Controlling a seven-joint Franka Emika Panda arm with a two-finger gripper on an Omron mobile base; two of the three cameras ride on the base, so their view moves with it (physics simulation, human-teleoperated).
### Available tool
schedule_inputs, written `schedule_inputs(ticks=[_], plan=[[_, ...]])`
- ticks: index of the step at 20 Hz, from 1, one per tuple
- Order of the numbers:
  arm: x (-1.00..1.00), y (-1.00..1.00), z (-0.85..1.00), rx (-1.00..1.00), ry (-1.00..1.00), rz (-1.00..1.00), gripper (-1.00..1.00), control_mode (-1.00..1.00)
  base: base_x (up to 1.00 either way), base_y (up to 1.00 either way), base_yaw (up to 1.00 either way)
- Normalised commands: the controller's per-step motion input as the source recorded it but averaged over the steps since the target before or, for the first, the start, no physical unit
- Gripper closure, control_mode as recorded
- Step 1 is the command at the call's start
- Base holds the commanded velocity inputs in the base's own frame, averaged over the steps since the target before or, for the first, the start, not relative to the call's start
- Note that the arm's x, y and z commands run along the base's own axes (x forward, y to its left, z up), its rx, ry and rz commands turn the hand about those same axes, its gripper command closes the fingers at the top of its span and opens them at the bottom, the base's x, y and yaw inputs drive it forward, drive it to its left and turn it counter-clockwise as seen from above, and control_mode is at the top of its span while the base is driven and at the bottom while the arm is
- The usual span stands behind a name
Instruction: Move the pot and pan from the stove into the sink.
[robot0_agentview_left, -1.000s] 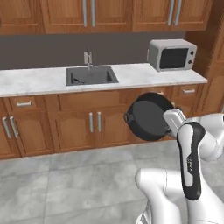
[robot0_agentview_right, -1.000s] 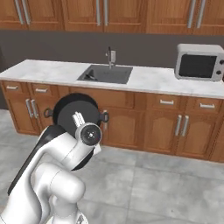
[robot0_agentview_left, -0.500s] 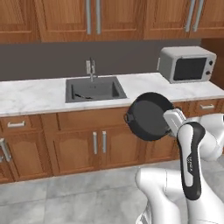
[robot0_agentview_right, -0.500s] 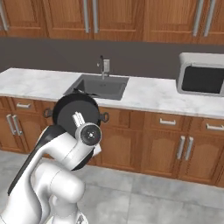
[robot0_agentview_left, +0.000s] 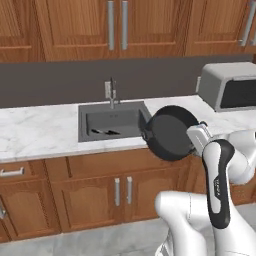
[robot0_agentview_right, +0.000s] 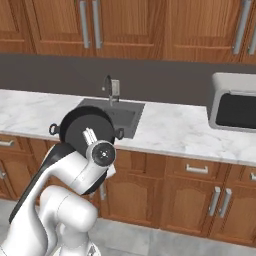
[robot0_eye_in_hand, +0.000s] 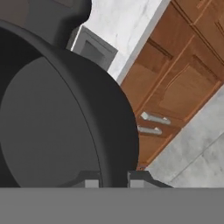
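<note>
Your gripper (robot0_eye_in_hand: 113, 179) is pinched shut on the rim of the pot (robot0_eye_in_hand: 65, 118), one finger inside the wall and one outside; the pot hangs tipped on its side in the air, its mouth turned toward the hand.

In the left base view the pot (robot0_agentview_left: 169, 134) sits in front of the counter edge (robot0_agentview_left: 60, 150), just right of the sink (robot0_agentview_left: 120, 119) and not yet over the basin.

What to watch, as I judge it:
- the grip is a narrow pinch on one point of the rim, so the pot could swivel or slip if you swing or stop sharply;
- the pot's lower edge looks about level with the counter edge, so pushing forward without lifting could knock it against the marble and twist it out of the jaws;
- once over the basin, the faucet (robot0_agentview_left: 111, 93) stands at the back, so a careless lowering could clip it.

Against the frames from a second ago, the whole picture has shifted; the sink and counter stand larger and closer, so the base has driven in; the pot keeps the same place against the arm, and the pinch looks unchanged.
</note>
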Motion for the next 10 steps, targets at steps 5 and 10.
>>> schedule_inputs(ticks=[5,10], plan=[[0.0,0.0,0.0,0.0,0.0,0.0,1.0,1.0,0.86,0.32,0.0],[0.0,0.0,0.0,0.0,0.0,0.0,1.0,1.0,0.5,0.25,0.0]])
